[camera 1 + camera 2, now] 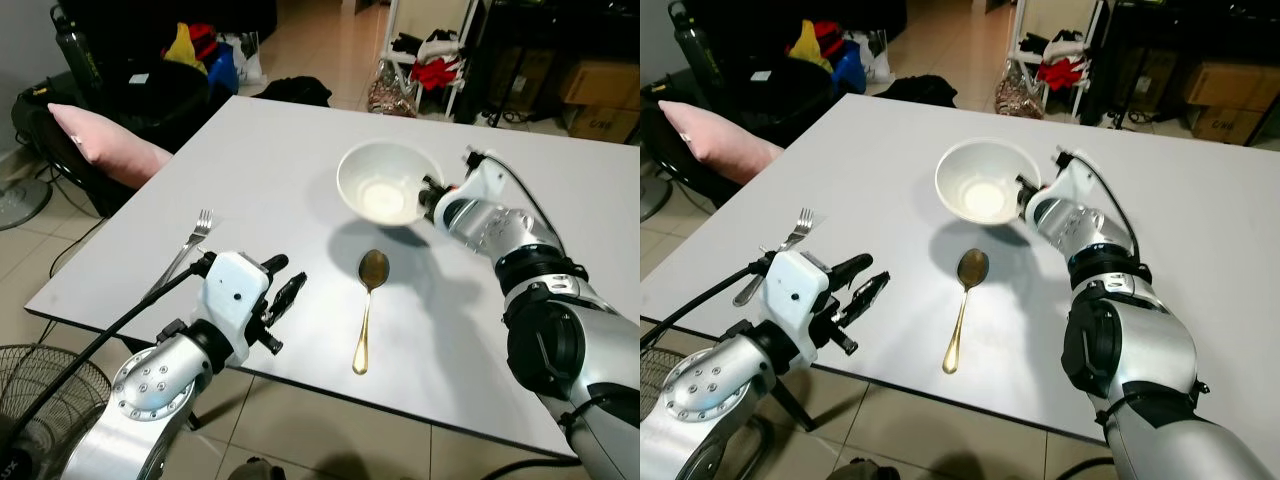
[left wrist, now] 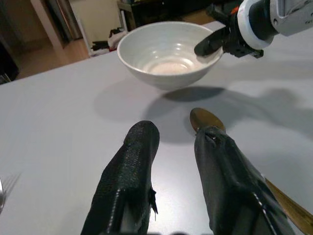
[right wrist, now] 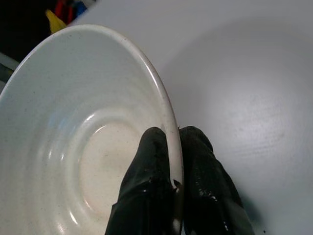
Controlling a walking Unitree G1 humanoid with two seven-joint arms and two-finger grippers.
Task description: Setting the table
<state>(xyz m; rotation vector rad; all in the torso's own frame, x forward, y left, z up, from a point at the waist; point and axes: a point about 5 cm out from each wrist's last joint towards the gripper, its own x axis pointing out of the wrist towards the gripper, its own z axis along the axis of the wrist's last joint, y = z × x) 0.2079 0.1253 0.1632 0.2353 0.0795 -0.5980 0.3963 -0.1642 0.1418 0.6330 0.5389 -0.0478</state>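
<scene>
A white bowl (image 1: 385,180) hangs a little above the white table (image 1: 280,150), its shadow on the tabletop below. My right gripper (image 1: 432,193) is shut on the bowl's right rim (image 3: 168,122), one finger inside and one outside. A gold spoon (image 1: 366,308) lies just in front of the bowl, handle toward me. A silver fork (image 1: 190,245) lies at the table's left front. My left gripper (image 1: 280,297) hovers open over the front edge between fork and spoon, nothing between its fingers (image 2: 132,166).
A pink cushion (image 1: 105,140) sits off the table's left side. Bags and clutter (image 1: 200,50) stand on the floor beyond the far left corner, a rack with clothes (image 1: 430,50) behind. A fan (image 1: 45,400) is at the lower left.
</scene>
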